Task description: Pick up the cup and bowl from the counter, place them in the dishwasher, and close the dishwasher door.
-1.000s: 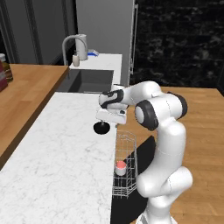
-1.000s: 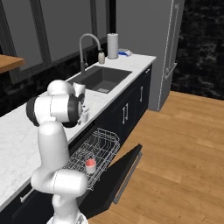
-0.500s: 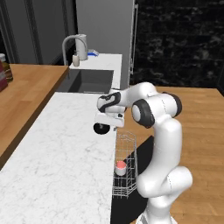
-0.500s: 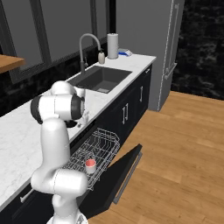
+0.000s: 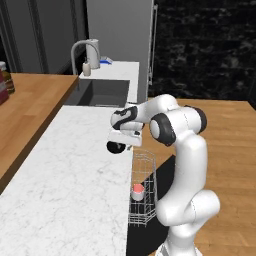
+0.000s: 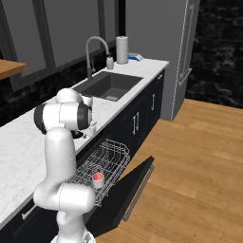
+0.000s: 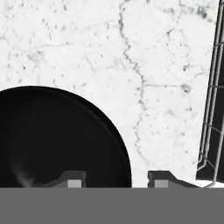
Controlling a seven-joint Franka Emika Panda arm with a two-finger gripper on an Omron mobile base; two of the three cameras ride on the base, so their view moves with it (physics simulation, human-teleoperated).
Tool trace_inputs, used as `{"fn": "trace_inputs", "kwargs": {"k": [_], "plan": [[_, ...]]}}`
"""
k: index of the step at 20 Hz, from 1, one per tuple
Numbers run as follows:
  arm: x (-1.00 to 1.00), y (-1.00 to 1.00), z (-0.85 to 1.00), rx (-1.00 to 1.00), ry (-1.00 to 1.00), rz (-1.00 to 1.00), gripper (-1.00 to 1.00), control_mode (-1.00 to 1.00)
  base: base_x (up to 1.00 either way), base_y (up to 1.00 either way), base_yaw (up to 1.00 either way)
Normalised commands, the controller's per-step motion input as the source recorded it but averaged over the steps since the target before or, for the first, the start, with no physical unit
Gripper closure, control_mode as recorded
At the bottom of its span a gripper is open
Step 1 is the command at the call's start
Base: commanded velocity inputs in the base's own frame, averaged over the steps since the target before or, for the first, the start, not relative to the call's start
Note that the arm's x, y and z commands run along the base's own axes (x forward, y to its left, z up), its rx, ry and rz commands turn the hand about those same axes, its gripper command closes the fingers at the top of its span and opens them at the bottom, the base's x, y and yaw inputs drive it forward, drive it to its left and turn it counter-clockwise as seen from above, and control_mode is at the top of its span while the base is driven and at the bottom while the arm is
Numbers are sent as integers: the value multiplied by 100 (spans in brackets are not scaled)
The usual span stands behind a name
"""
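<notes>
Gripper (image 7: pixel 115 178) hanging over the counter (image 7: pixel 166 65), tips straddling the bowl (image 7: pixel 52 140) rim: one inside, one outside; whether pinching it, cannot tell. Cup (image 5: pixel 137 189) sitting below, in the dishwasher (image 5: pixel 142 185) rack; dishwasher door (image 6: pixel 135 187) lying open.

Both base views looked forward and down from behind the arm, left and right, sharing the counter (image 5: pixel 75 185), sink (image 6: pixel 110 86) and wire rack (image 6: pixel 102 167). The hand view looked closely straight down past the fingertips (image 7: pixel 73 179) at the marble.
</notes>
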Motion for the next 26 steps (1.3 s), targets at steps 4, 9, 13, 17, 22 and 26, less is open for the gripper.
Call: {"fn": "trace_inputs", "kwargs": {"k": [4,9,13,17,22,26], "plan": [[0,1,0,0,-12,0,100,-100,0,0,0],[-2,16,0,0,-14,0,100,-100,0,0,0],[-66,-83,0,2,-19,0,100,-100,0,0,0],[-97,-100,4,5,-22,0,100,-100,0,0,0],[-77,-100,22,10,-7,-2,100,-100,0,0,0],[-57,-100,14,9,-2,-9,100,-100,0,0,0]]}}
